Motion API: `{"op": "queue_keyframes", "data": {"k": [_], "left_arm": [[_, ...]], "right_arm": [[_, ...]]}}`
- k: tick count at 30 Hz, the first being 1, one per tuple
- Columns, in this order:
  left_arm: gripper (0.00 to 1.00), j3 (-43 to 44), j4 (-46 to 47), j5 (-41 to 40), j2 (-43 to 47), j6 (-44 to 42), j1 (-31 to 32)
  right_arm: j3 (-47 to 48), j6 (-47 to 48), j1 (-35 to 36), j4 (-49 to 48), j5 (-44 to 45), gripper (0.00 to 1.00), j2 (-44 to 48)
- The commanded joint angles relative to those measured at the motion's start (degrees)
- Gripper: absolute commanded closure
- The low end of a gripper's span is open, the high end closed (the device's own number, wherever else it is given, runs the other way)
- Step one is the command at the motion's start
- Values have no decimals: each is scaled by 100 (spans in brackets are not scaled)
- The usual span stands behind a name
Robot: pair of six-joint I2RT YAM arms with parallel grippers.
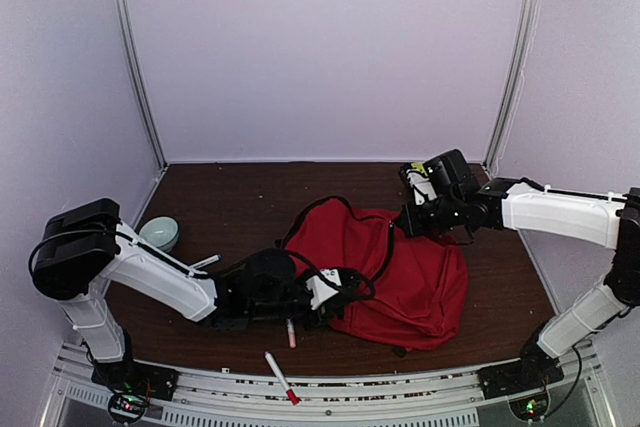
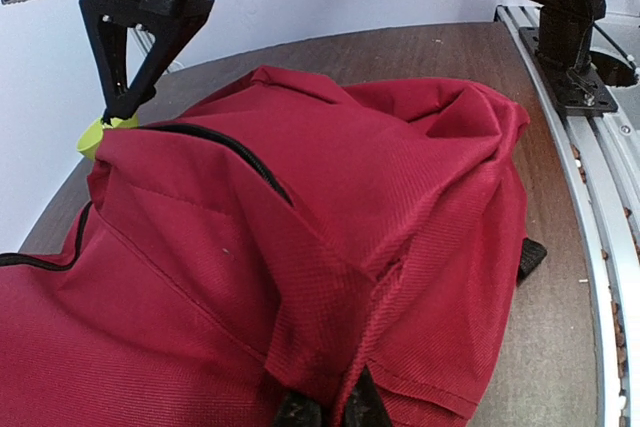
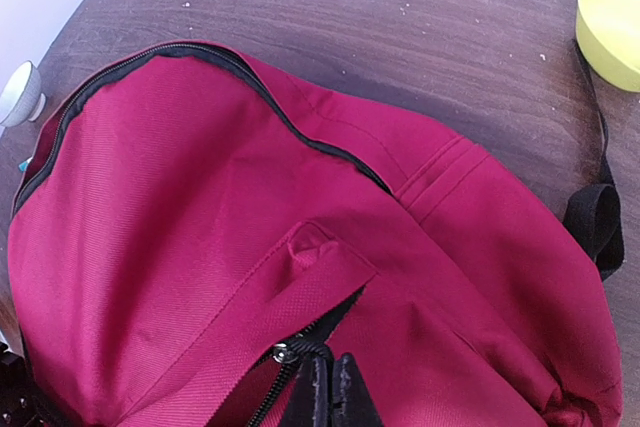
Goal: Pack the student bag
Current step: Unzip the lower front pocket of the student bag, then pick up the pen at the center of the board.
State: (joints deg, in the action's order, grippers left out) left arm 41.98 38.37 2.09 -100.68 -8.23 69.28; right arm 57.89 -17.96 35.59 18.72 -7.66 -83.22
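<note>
Both end effectors are pinched shut on the student bag [image 1: 410,267] lying on the bench [image 1: 230,207], left end effector [image 2: 326,409] on fabric, right end effector [image 3: 325,387] at the zipper [image 3: 285,352], while a pink pen [image 1: 291,333] and a white marker [image 1: 281,378] lie outside, so packing seems unfinished.

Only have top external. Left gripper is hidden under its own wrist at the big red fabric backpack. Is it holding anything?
Observer: Yes. The left wrist view shows the left gripper shut, pinching a fold of the red fabric backpack.
Operator: And the right gripper?
Observer: The right gripper is shut too, right beside a small metal zipper slider on the backpack. It seems to pinch the pull, though the tab itself is hidden.
Operator: Yellow-green blob by that arm?
Observer: A small yellow-green bowl, standing on the brown table beside the backpack, apart from the gripper.
</note>
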Motion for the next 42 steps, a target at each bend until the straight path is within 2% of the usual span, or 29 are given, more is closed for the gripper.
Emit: {"op": "queue_keyframes", "data": {"k": [1,8,16,21,24,26,29,36,39,41,42], "left_arm": [[100,-75,-71,427,227,228,174],[100,-32,-180,418,238,280,183],[99,43,-358,442,285,307,183],[82,39,-371,378,296,423,183],[68,37,-461,262,405,493,183],[59,66,-625,131,506,492,183],[52,181,-1011,-195,672,522,183],[42,398,-2332,-1420,1348,805,183],[23,471,-3077,-2301,1732,1151,183],[3,613,-3717,-2774,1872,1477,183],[2,702,-4083,-2855,1905,1622,178]], "right_arm": [[-188,29,-88,43,285,100,311],[-487,-31,-88,172,173,100,663],[-452,271,-161,524,544,100,625],[-322,132,-187,803,881,93,651],[-351,8,-182,914,1116,75,780],[-407,-51,-184,971,1211,70,875],[-566,-158,-184,968,1282,69,1080],[-790,-735,-171,1046,1032,69,1705],[-1031,-1062,-159,898,805,67,2079],[-1239,-1310,-128,671,712,66,2341],[-1344,-1420,-113,552,642,66,2459]]}}
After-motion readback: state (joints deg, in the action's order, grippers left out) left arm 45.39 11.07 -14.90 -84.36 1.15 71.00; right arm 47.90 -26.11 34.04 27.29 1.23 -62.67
